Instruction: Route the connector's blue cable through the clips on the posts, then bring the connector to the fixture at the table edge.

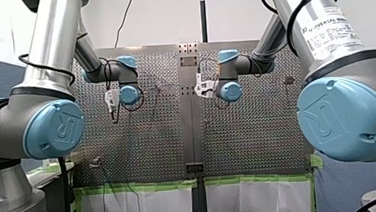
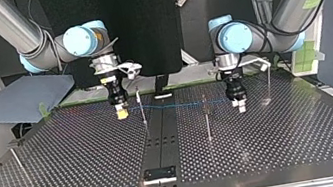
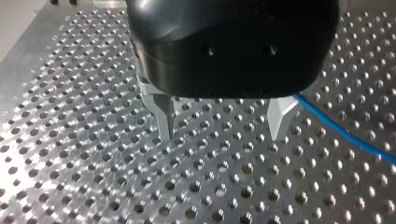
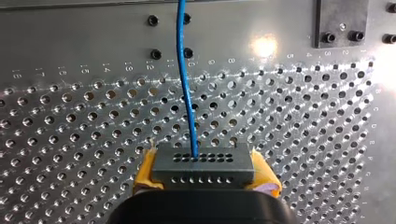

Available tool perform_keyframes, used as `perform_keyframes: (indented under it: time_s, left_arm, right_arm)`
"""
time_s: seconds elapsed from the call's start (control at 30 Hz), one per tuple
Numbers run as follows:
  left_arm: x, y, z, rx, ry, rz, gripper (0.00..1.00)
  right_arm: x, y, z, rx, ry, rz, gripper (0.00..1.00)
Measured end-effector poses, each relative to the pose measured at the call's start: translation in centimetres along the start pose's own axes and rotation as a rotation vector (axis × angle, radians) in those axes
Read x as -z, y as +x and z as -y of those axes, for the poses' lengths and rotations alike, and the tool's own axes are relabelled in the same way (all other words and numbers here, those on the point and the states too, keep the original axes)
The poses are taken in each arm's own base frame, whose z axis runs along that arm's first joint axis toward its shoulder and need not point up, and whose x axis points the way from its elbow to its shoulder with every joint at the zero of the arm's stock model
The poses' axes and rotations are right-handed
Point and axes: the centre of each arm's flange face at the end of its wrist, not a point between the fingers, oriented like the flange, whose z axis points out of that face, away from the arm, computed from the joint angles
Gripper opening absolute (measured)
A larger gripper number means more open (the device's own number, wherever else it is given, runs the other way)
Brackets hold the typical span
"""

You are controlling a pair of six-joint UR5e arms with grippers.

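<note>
- Gripping the connector (image 4: 203, 167), my right gripper (image 2: 121, 112) has its yellow pads (image 4: 145, 172) pressed against both ends of the grey block.
- The blue cable (image 4: 187, 93) leaves the middle of the connector's holed face and runs straight ahead of that gripper, above the perforated table (image 2: 283, 141).
- The landmark is the black fixture (image 2: 159, 174) at the table's edge in the top view.
- The connector hangs well beyond the fixture, off toward the view's left and clear of the table surface.
- From there the cable stretches across behind the fixture to the view's right, passing the first post (image 2: 142, 108) and then the second post (image 2: 206, 117).
- Whether the cable sits in their clips is too small to tell.
- My left gripper (image 3: 222, 123) hangs beyond the fixture on the other side, to the view's right, past the second post.
- Its fingers (image 3: 164, 116) stand wide apart with only bare table between them.
- The cable lies just outside one finger, not between the two.
- Two more posts stand farther out from the fixture, one (image 2: 269, 82) past my left gripper and one (image 2: 17, 160) near the table's left side in the top view.
</note>
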Motion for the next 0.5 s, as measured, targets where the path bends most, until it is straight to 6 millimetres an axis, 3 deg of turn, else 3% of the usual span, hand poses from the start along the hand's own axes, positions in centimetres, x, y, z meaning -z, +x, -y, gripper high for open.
perform_keyframes:
  time_s: [0.33, 0.5]
  left_arm:
    - [1.7, -1.2, 0.9, 0.086, 0.090, -0.012, 1.00]
    - [2.9, -0.8, 1.2, 0.105, 0.139, -0.036, 1.00]
  right_arm:
    - [0.1, -0.1, 0.0, 0.000, 0.000, 0.008, 0.00]
    - [0.1, -0.1, 0.0, 0.000, 0.000, 0.009, 0.00]
